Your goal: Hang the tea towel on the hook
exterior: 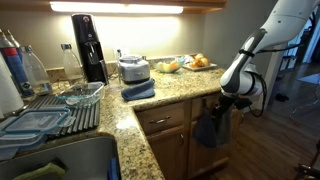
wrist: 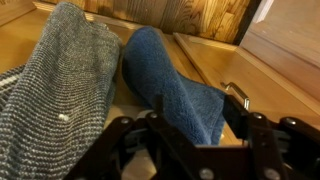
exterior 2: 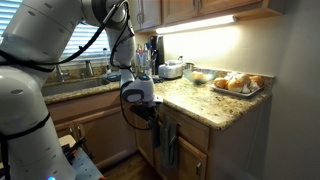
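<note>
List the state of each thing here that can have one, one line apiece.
tea towel: hanging down the cabinet front, its end between the gripper's fingers.
grey towel: hanging right beside the tea towel.
folded blue towel: folded, lying on the counter.
gripper: at the tea towel's end; it is open, not gripping.
cabinet drawer: shut.

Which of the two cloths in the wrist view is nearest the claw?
The blue tea towel: plain medium blue, it runs right up to the claw. The speckled grey towel sits beside it, off to one side.
</note>
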Motion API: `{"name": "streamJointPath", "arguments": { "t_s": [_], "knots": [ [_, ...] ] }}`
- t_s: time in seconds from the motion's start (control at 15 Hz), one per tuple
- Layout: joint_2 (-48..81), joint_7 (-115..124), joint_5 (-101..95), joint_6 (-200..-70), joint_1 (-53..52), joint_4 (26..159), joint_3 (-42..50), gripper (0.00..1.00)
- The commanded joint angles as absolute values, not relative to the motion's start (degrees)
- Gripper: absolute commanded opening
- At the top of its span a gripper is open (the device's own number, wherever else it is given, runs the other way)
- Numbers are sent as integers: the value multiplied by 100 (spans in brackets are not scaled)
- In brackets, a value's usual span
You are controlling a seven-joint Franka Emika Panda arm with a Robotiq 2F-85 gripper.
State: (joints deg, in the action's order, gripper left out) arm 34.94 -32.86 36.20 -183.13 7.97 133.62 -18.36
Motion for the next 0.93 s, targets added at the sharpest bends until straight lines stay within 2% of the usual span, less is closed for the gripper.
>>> {"name": "streamJointPath", "arguments": {
  "t_s": [0.0,0.07,0.2,0.6,0.67,0.87],
  "knots": [
    [2852,-3284,3627,-18112,702,13893,-1725,93],
    [2738,-3248,3632,-18059,626,13995,-1653,98],
    [2415,-3265,3649,-17954,663,14297,-1706,100],
    [1419,-3252,3621,-17580,667,15046,-1822,100],
    [2045,-3286,3627,-17841,732,14594,-1837,100],
    [1714,-3286,3627,-17715,710,14814,-1850,100]
  ]
}}
